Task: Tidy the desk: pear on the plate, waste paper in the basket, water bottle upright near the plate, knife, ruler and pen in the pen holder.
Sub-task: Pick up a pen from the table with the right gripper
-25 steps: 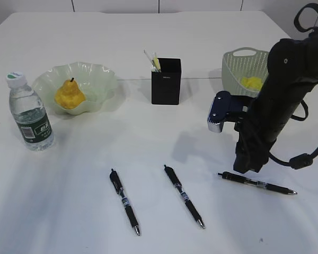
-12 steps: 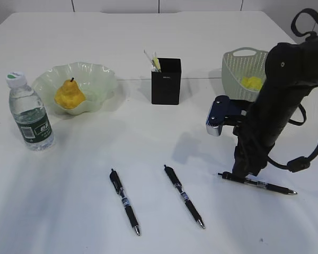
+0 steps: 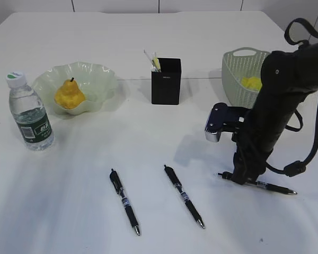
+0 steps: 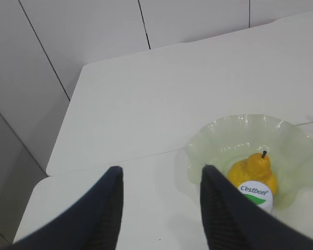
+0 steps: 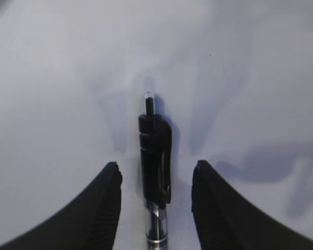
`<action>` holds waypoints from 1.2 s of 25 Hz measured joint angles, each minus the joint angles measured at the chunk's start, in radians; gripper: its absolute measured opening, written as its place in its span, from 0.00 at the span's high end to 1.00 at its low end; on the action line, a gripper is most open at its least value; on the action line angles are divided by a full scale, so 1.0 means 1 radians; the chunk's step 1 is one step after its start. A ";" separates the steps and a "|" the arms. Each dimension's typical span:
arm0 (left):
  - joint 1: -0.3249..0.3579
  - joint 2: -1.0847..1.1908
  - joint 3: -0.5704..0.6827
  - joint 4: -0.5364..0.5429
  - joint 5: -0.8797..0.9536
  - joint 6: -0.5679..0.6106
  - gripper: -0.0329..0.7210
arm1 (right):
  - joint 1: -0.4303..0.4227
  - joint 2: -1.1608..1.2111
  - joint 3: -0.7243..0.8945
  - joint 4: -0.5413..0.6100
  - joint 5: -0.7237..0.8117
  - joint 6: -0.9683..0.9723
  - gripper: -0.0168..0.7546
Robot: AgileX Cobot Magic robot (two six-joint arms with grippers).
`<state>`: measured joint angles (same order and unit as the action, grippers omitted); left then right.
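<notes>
My right gripper is down at the desk, open, its fingers on either side of the clip end of the rightmost pen; the right wrist view shows the pen between the fingers, untouched. Two more pens lie in front. The pear sits on the plate. The water bottle stands upright to the plate's left. Yellow waste paper lies in the basket. Thin pale tips stick out of the pen holder; knife and ruler cannot be made out. My left gripper is open and empty, pointing nearly level, with the bottle cap ahead and to the right of its fingers.
The right arm's cable loops out to the right beside the basket. The desk's left edge meets a grey wall.
The right arm has come down and slightly forward, and its fingers now straddle the rightmost pen. Nothing else has moved.
</notes>
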<state>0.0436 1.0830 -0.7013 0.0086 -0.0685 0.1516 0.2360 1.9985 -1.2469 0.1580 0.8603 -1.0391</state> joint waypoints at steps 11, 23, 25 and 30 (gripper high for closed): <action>0.000 0.000 0.000 0.000 0.000 0.000 0.50 | 0.000 0.018 -0.002 0.000 0.002 0.000 0.54; 0.000 0.000 0.000 0.000 0.000 0.000 0.50 | 0.000 0.032 -0.002 0.000 0.002 0.000 0.54; 0.000 0.000 0.000 0.000 0.000 0.000 0.50 | 0.000 0.034 -0.002 0.000 0.002 0.000 0.54; 0.000 0.000 0.000 0.000 0.000 0.000 0.50 | 0.000 0.034 -0.002 -0.002 0.002 0.000 0.54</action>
<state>0.0436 1.0830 -0.7013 0.0086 -0.0685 0.1516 0.2360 2.0329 -1.2490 0.1562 0.8622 -1.0391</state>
